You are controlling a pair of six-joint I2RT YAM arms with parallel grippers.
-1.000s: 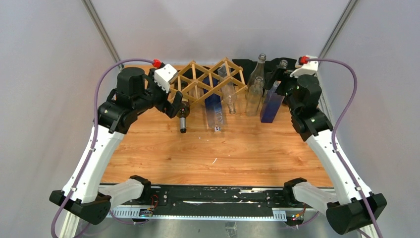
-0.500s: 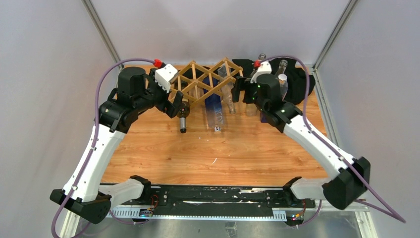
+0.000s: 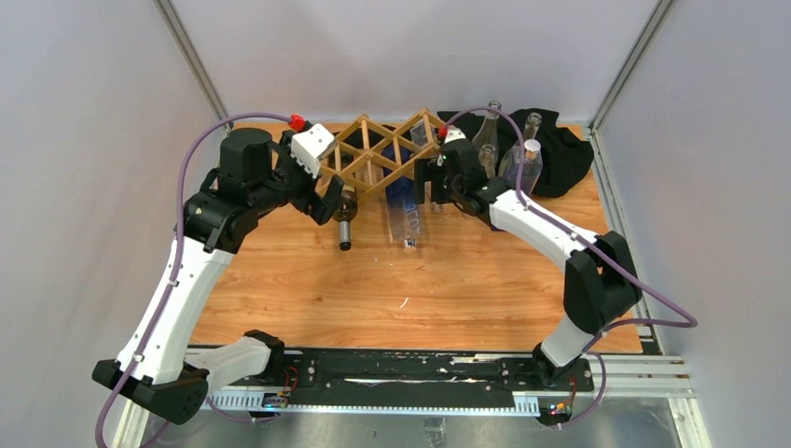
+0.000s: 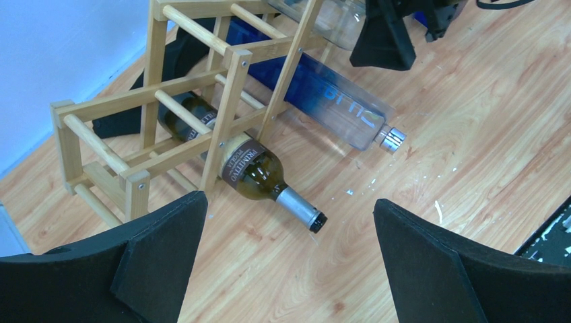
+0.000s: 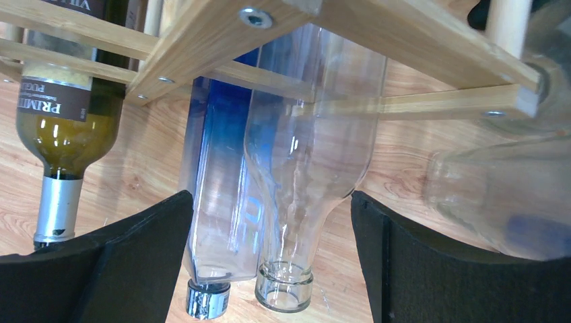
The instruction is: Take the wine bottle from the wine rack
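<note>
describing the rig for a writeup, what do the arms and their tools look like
The left arm and right arm both have white links joined by black joint housings. A purple cable loops along each to a red cap beside a white wrist box. The left tool and right tool each have two flat, black, wedge-shaped fingers.

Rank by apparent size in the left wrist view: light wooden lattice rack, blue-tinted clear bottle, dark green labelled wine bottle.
1. Wooden rack
2. Blue-tinted bottle and green wine bottle: look alike, both partly behind slats
</note>
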